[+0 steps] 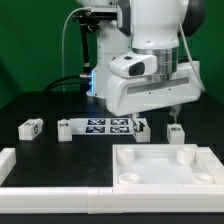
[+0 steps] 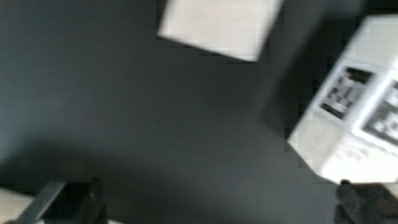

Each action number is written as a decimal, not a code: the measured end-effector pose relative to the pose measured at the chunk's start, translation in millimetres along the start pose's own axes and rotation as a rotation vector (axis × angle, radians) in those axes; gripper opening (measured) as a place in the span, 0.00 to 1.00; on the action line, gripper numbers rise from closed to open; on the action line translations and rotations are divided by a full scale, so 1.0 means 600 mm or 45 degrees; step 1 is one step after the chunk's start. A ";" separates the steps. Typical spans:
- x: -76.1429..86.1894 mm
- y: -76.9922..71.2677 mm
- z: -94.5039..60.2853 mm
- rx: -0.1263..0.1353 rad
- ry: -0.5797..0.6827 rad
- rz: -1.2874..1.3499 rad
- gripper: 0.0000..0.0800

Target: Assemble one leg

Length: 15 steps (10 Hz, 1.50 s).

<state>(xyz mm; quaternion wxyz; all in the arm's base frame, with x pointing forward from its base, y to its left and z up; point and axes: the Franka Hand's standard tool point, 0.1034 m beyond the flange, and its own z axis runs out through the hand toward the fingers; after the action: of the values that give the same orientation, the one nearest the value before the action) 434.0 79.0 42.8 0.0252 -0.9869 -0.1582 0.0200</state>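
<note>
Several legs stand on the dark table, each a small white block with a tag. One leg stands just behind the large white panel. My gripper hangs a little above this leg and does not touch it. Other legs stand at the exterior view's left, beside it, and by the marker board's end. In the wrist view my gripper is open and empty, with dark table between the fingertips. A blurred tagged leg lies beside one finger, outside the gap.
The marker board lies flat behind the panel. A white raised frame runs along the front at the exterior view's left. A blurred white flat shape shows in the wrist view. The arm's base and cables stand at the back.
</note>
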 end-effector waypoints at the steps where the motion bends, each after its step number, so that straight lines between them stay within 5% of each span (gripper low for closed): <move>1: -0.003 -0.010 0.003 0.012 -0.005 0.159 0.81; 5: -0.020 -0.063 0.019 0.022 -0.028 0.266 0.81; 8: -0.026 -0.063 0.019 0.027 -0.114 0.263 0.81; 15: -0.050 -0.101 0.011 0.080 -1.143 0.325 0.81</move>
<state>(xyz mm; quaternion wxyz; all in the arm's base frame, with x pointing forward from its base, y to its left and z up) 386.2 127.2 40.6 -0.0185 -0.8908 -0.0303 0.4529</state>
